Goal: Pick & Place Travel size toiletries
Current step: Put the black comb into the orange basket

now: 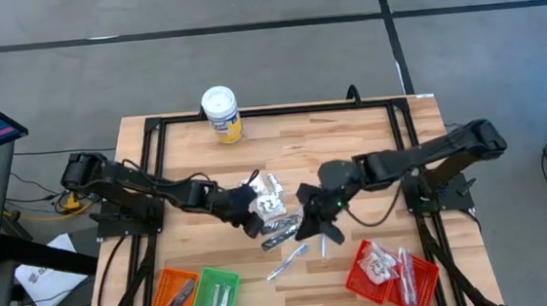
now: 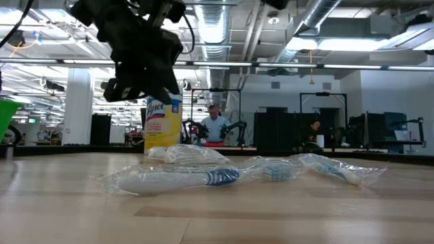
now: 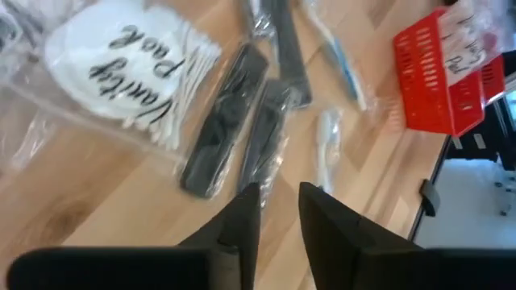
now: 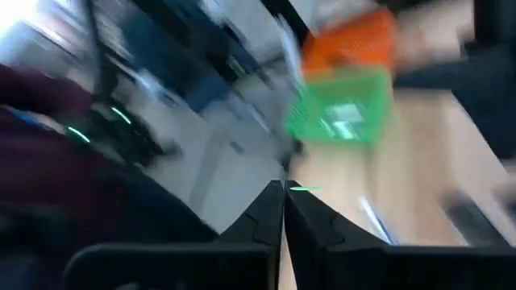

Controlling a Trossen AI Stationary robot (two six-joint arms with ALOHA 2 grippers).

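The travel size toiletries lie in a loose heap (image 1: pixel 273 207) at the table's middle. It holds a white sachet of cotton swabs (image 3: pixel 121 56), three dark narrow wrapped items (image 3: pixel 230 113) and clear-wrapped toothbrushes (image 2: pixel 176 179). My left gripper (image 1: pixel 254 216) hovers over the heap's left side, tilted down. In its wrist view its fingers (image 3: pixel 278 217) stand a narrow gap apart with nothing between them, just short of the dark items. My right gripper (image 1: pixel 304 231) is raised at the heap's right side, shut (image 4: pixel 282 213) and empty, and faces the green basket (image 4: pixel 343 113).
A white-lidded yellow canister (image 1: pixel 221 113) stands at the far edge. Orange (image 1: pixel 175 296) and green (image 1: pixel 214 296) baskets sit at the near left and a red basket (image 1: pixel 390 271) with some items at the near right. One wrapped toothbrush (image 1: pixel 287 264) lies apart, near the front.
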